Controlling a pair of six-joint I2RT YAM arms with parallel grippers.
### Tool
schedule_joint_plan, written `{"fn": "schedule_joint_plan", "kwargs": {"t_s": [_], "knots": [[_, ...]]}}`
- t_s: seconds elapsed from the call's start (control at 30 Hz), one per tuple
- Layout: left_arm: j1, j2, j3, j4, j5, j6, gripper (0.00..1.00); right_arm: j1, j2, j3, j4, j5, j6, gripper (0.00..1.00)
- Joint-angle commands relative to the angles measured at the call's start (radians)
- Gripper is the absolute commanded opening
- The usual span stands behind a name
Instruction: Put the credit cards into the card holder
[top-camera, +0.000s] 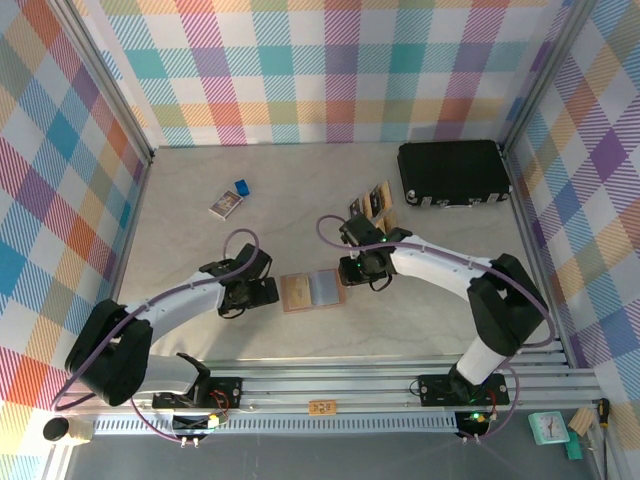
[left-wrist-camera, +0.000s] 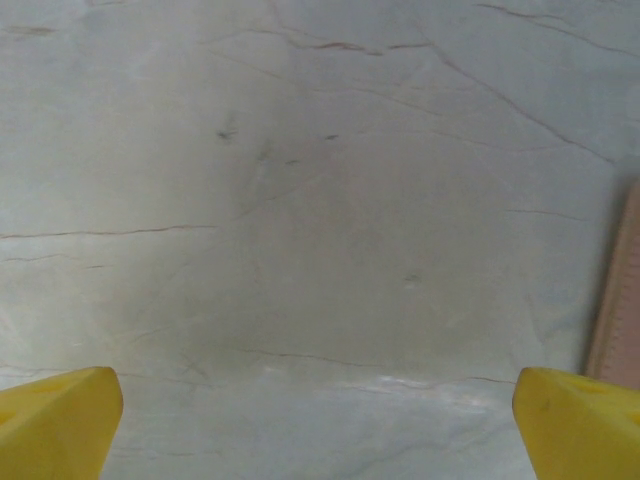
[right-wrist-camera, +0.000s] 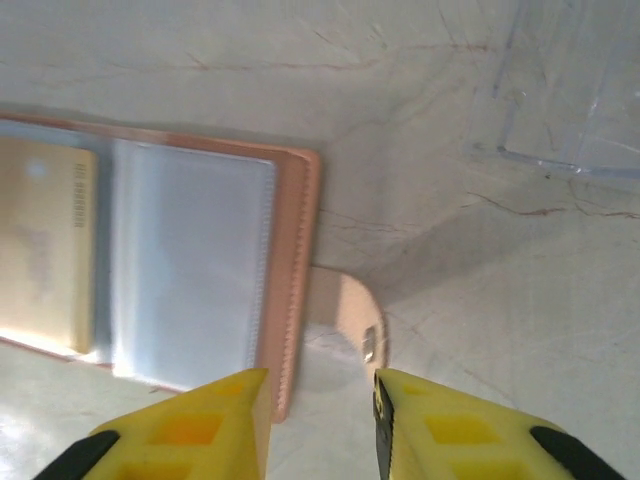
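Your wallet lies open and flat on the table. Your left gripper sits just left of the wallet, jaws spread wide with nothing between them; the wallet's edge shows beside its right finger. Your right gripper hangs over the wallet's right edge, by the clasp tab. Its jaws stand a narrow gap apart and clamp nothing. One gold card sits in the wallet's left sleeve. The other cards are grouped behind the wallet and to its right, well apart from it, near the black case.
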Motion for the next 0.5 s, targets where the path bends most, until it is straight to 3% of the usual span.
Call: {"fn": "schedule_joint_plan", "kwargs": {"t_s": [0.0,0.47], "knots": [[-0.028,0.018,0.043,0.027,0.008,-0.002,1.0,0.008,-0.055,0.004,0.009,-0.065,0.04,0.37],[-0.07,0.063,0.044,0.089,0.013,-0.018,1.0,0.008,0.038,0.03,0.129,-0.19,0.169,0.39]]}}
